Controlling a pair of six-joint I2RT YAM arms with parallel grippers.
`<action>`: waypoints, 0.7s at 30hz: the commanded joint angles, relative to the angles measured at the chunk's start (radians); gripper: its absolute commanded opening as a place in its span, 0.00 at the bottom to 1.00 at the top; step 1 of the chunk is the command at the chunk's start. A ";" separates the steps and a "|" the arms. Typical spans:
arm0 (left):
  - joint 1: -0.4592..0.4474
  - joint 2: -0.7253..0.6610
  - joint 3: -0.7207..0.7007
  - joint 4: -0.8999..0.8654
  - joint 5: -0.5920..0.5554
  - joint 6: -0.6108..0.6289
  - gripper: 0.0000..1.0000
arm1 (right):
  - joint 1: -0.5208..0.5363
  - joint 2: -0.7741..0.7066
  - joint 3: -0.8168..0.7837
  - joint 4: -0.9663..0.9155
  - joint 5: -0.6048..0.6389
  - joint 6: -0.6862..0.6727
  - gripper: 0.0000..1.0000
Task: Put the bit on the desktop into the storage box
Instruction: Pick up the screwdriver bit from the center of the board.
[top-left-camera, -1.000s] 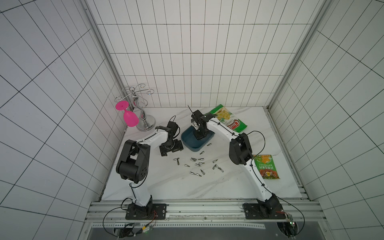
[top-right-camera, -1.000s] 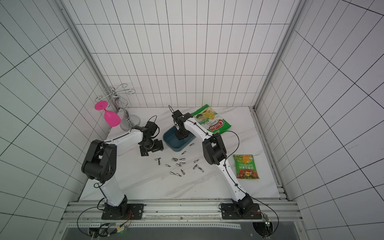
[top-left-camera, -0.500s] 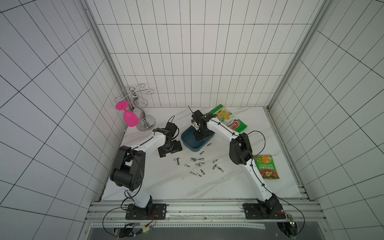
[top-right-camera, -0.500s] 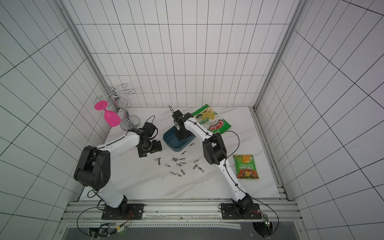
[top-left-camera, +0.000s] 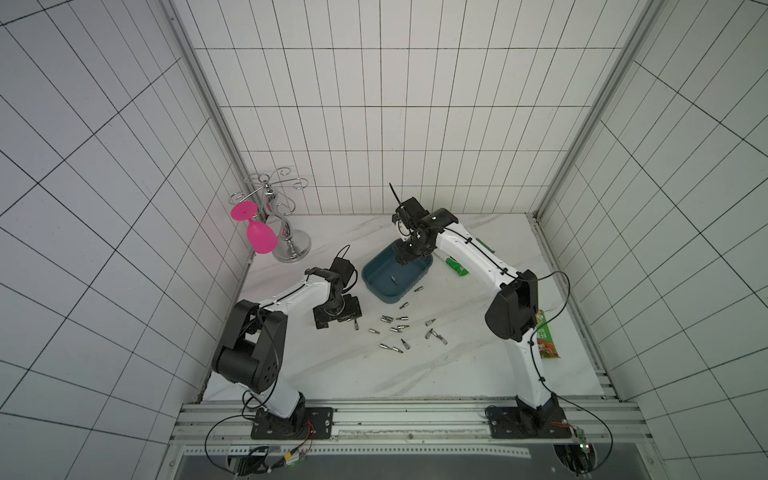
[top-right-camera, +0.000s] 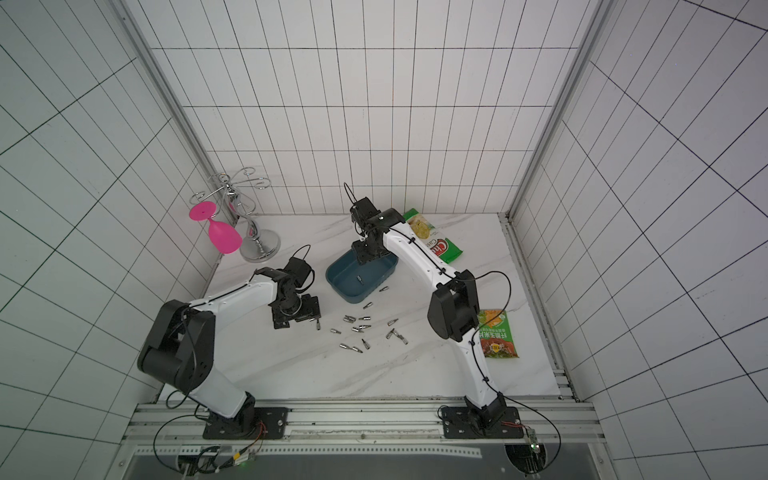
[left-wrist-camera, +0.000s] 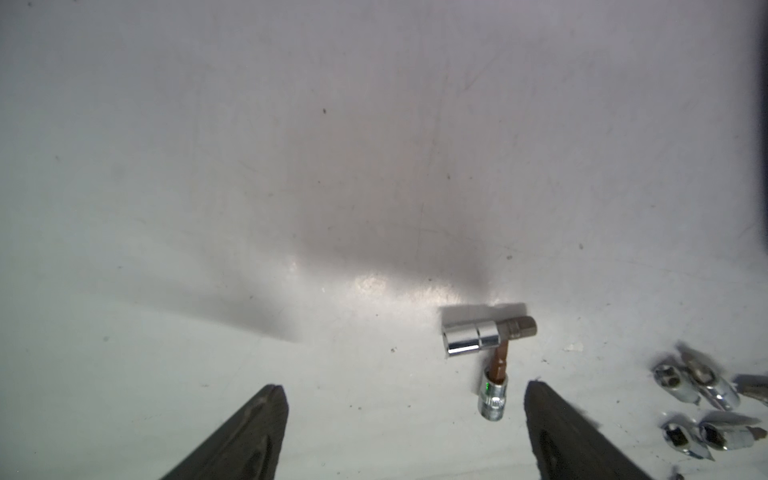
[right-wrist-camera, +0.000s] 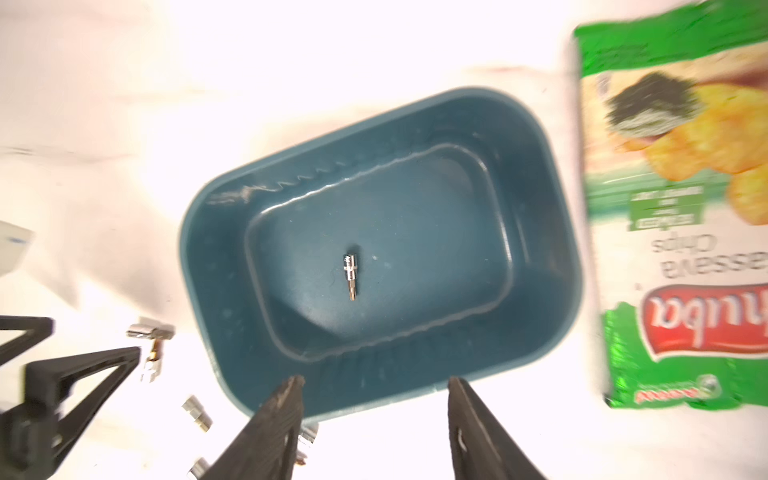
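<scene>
The storage box (top-left-camera: 376, 286) is a dark teal tub at the back middle of the white desktop (top-left-camera: 332, 374). One silver bit (right-wrist-camera: 350, 270) lies on its floor, also seen in both top views (top-right-camera: 360, 279). My right gripper (right-wrist-camera: 374, 382) hangs above the box's rim, open and empty. Several more bits (top-left-camera: 399, 330) are scattered on the desktop in front of the box. My left gripper (left-wrist-camera: 404, 386) is low over the desktop and wide open. A silver-and-brown bit (left-wrist-camera: 493, 392) lies just inside one finger, with another silver bit (left-wrist-camera: 478, 336) touching it.
A green chips bag (top-right-camera: 432, 243) lies to the right of the box, at the back. A second snack bag (top-right-camera: 496, 332) lies by the right arm's elbow. A chrome glass rack (top-left-camera: 291, 245) holding a pink glass (top-left-camera: 259, 237) stands at the back left.
My right gripper has opened over the box, and a bit now lies on the box floor. The left arm has swung its elbow forward and brought its open gripper over to the nearest bits.
</scene>
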 joint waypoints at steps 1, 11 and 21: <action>-0.003 -0.043 -0.021 0.005 -0.015 -0.016 0.92 | -0.009 -0.021 -0.034 -0.016 0.027 0.015 0.59; -0.002 -0.042 -0.045 0.046 0.021 -0.102 0.92 | -0.013 -0.055 -0.089 -0.016 0.028 0.018 0.59; -0.012 0.007 -0.048 0.139 0.041 -0.298 0.88 | -0.046 -0.136 -0.187 -0.004 0.034 0.028 0.59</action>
